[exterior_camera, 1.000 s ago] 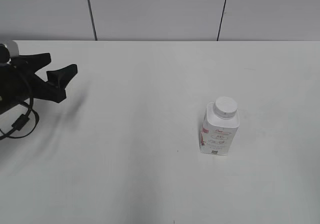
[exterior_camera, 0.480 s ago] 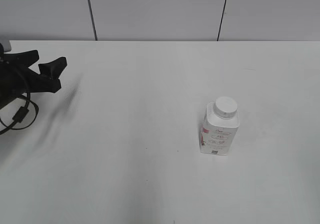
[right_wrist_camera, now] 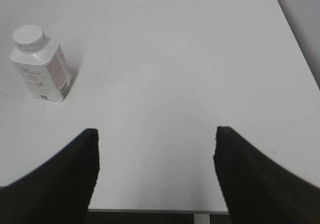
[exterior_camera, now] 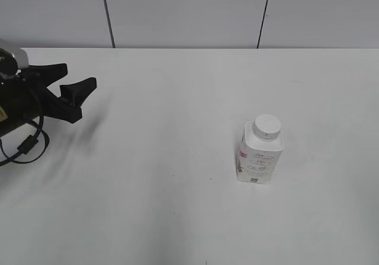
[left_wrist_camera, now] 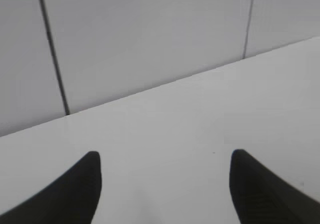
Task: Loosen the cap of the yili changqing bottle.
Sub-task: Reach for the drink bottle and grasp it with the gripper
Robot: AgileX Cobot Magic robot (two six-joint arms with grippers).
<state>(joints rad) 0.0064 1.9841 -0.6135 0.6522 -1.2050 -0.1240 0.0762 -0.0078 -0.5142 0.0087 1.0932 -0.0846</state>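
Starting phase, by my read: nothing gripped yet, cap not touched. Nearest in the exterior view, lower right of centre, stands the bottle (exterior_camera: 259, 156), upright on the white table (exterior_camera: 177, 217), w/ the cap (exterior_camera: 267, 126) seated on its neck and apparently screwed down. Pink-red print faces the camera. No gripper near it.

Right wrist view: right gripper (right_wrist_camera: 156, 149) hangs above the table, fingers spread wide, nothing between them. Bottle sits in the upper left of that frame, well apart from the fingertips, so this arm is off to one side of it and not lined up. The right arm doesn't show in the exterior view at all.

Farther back, at the left edge of the exterior view, the left gripper (exterior_camera: 66, 86) is raised above the table, pointing right toward the middle, cable looped below it. Fingers apart, empty; the left wrist view shows only bare table and back wall (left_wrist_camera: 150, 44) between them, no bottle in sight.

Next move probably calls for one gripper to close on the bottle body and steady it, while the other comes down over the cap, closes on the ribbed rim and twists. Both need a long approach first. Risk: bottle looks light and may tip or spin if nudged off-centre.
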